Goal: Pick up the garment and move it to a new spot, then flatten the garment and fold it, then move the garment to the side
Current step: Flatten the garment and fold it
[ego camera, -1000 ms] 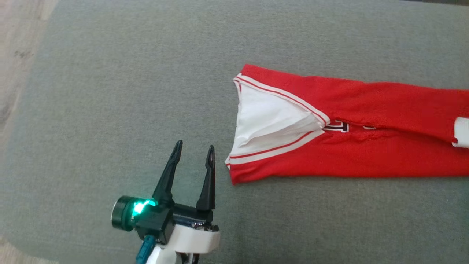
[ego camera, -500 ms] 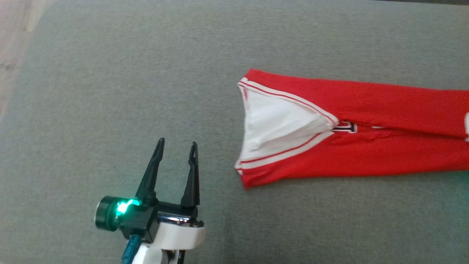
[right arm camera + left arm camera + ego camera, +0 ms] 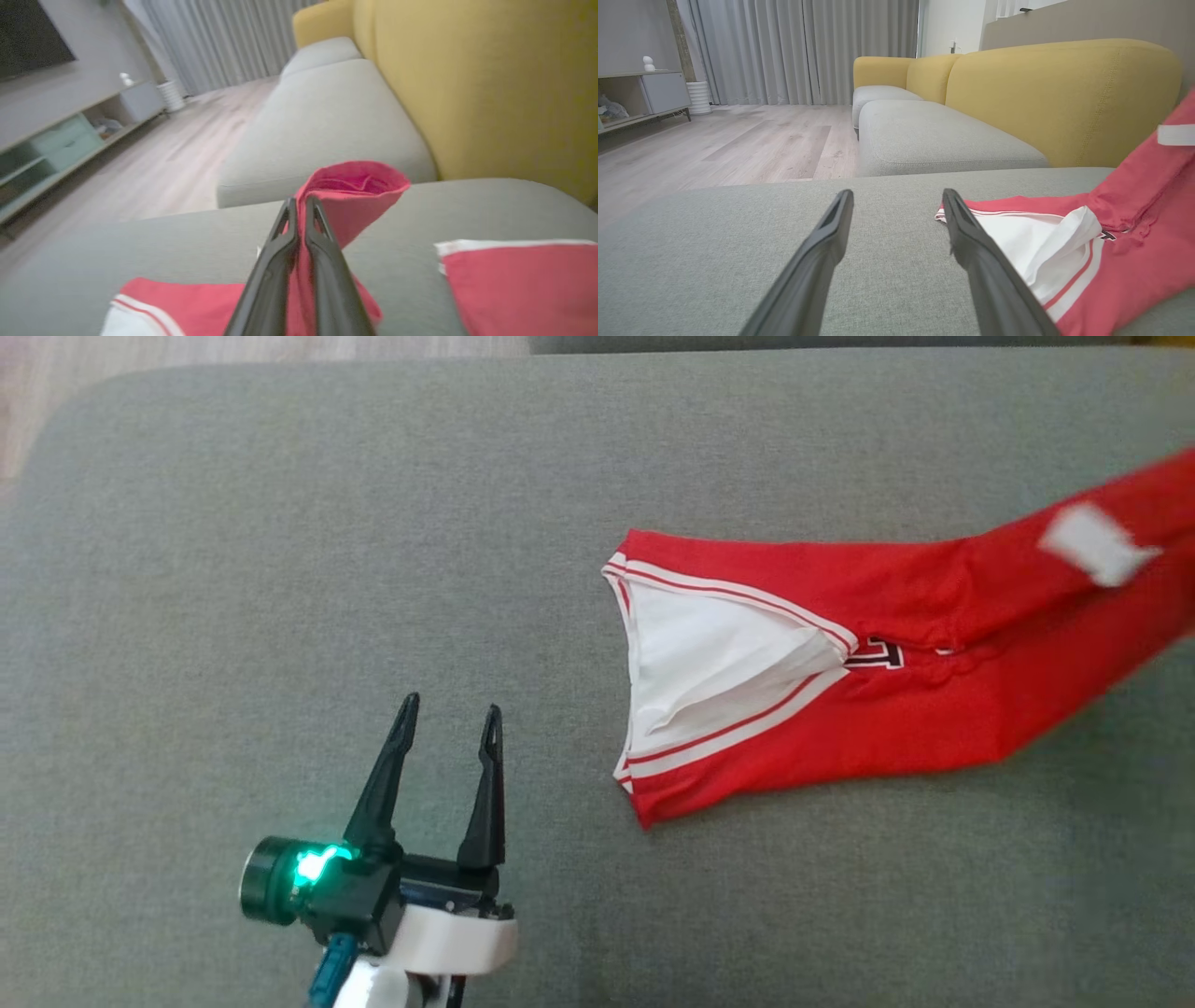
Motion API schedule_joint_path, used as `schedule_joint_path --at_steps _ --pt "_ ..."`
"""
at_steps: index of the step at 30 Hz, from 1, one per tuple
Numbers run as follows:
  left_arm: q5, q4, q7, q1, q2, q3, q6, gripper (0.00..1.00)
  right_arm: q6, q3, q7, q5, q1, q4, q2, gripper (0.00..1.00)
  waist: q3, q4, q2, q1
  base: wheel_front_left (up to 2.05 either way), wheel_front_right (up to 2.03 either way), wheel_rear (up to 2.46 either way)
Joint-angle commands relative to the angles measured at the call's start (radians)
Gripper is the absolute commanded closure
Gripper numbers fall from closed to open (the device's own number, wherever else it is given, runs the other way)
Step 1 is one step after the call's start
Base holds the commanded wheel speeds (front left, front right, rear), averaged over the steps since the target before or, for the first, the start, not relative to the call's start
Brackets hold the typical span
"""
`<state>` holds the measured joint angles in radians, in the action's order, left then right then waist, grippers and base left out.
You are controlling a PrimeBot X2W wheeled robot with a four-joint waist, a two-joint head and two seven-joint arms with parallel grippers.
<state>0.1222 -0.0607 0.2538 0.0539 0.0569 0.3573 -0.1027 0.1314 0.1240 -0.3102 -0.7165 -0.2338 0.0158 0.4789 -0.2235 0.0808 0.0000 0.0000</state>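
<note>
The garment (image 3: pixel 896 709), a red jersey with a white lining and white-and-red striped trim, lies on the grey cushion (image 3: pixel 280 569). Its right end rises off the cushion toward the upper right of the head view. In the right wrist view my right gripper (image 3: pixel 301 207) is shut on a raised fold of the garment (image 3: pixel 355 196). My left gripper (image 3: pixel 448 723) stands open over bare cushion, left of the garment's collar end and apart from it. Seen from the left wrist, the left gripper (image 3: pixel 896 200) has the garment (image 3: pixel 1120 242) just to its right.
A yellow sofa back (image 3: pixel 1064 93) stands behind the cushion, with further grey seats (image 3: pixel 934 135) beyond. Wooden floor (image 3: pixel 728 144) lies past the cushion's left edge. A low cabinet (image 3: pixel 640 93) and curtains (image 3: pixel 803 46) stand at the far side of the room.
My right gripper has shut on the garment and lifted its right end up off the cushion. The head camera has shifted. The left gripper stays open.
</note>
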Motion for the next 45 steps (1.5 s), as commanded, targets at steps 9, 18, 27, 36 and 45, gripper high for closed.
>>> schedule_joint_path --at_steps 9,18,27,36,45 --pt "0.027 0.019 0.008 0.006 -0.006 -0.013 -0.001 0.0 -0.001 -0.208 -0.089 0.109 0.022 0.274 -0.191 1.0 0.017 0.069 0.0 0.0 0.0 0.0 0.0" --pt "0.052 0.007 0.008 -0.001 -0.006 0.015 -0.012 0.0 -0.001 -0.38 -0.02 0.144 0.056 0.123 -0.386 1.0 0.036 0.122 0.0 0.0 0.0 0.0 0.0" --pt "0.057 0.003 0.008 -0.005 -0.007 0.012 -0.029 0.0 -0.001 -0.382 0.139 0.146 0.062 0.052 -0.423 0.0 0.048 0.132 0.0 0.0 0.0 0.0 0.0" --pt "0.072 -0.011 0.008 -0.043 -0.007 -0.04 -0.057 0.0 -0.001 -0.245 0.367 0.176 0.098 0.052 -0.334 0.0 0.118 0.067 0.0 0.0 0.0 0.0 0.0" --pt "0.084 0.015 0.008 -0.13 -0.007 -0.11 -0.059 0.0 -0.001 -0.295 0.566 0.304 0.245 -0.085 -0.221 0.0 0.22 0.009 0.0 0.0 0.0 0.0 0.0"
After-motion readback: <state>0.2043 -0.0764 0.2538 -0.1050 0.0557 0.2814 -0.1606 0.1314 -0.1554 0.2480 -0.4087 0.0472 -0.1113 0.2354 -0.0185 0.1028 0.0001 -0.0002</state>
